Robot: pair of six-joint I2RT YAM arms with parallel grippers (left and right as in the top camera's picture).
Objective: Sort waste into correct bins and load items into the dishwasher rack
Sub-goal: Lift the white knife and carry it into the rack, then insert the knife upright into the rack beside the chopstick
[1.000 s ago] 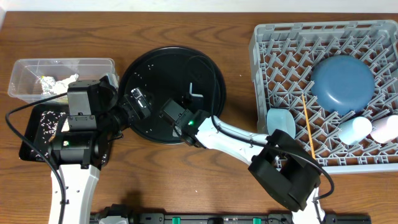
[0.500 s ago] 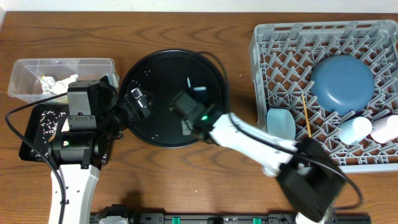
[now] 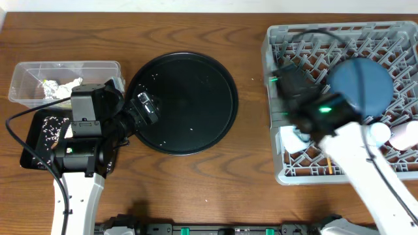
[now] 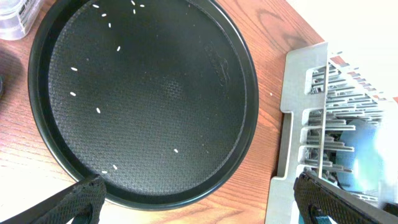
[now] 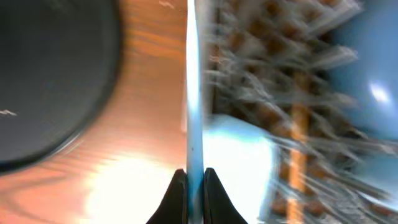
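**Right hand**. My fingers are pressed together on the white spoon. It shows edge-on as a thin pale strip running straight out from the fingertips. Hand and spoon hang over the left wall of the dishwasher rack. In my wrist view the strip lines up with that wall. The bare counter and the round black tray lie to its left. The pegs and the big blue plate lie to its right. This view is blurred, so I cannot tell whether the spoon touches the rack. The light blue bowl stands in the rack's near left part, just beside my arm.

**Left hand**. My fingers are spread as wide as they go and hold nothing. The hand sits at the left edge of the round black tray. Loose rice grains are scattered on the tray beyond my fingertips.

**Bins.** The clear tub lies far left and holds the crumpled white tissue and the snack wrapper. The black rectangular tray, speckled with rice, lies nearer, just beside my left arm.
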